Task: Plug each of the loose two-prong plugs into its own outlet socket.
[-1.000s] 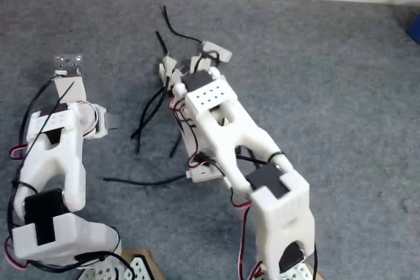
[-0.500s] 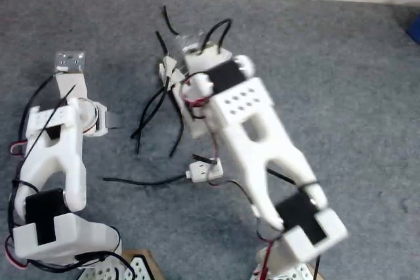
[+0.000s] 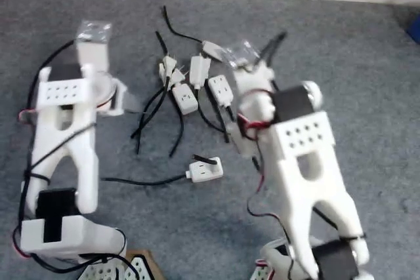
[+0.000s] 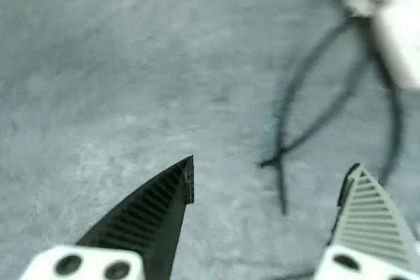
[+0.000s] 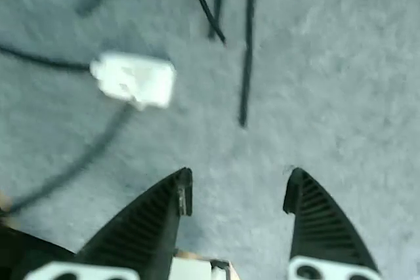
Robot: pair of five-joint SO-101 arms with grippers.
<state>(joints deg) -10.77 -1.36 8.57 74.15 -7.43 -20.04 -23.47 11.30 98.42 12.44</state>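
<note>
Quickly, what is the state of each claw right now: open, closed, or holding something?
Left claw: open, holding nothing.
Right claw: open, holding nothing.

Nothing readable: no text, number, label or sign legible on the sockets [image 3: 221,90], the plugs [image 3: 199,67], the cords [image 3: 154,106], the arms [image 3: 302,155] or the carpet [image 3: 367,63].

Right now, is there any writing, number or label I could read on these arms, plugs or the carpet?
None: no readable word, number or sign shows on the white plastic arms, the white outlet sockets, the black cords or the grey carpet.
</note>
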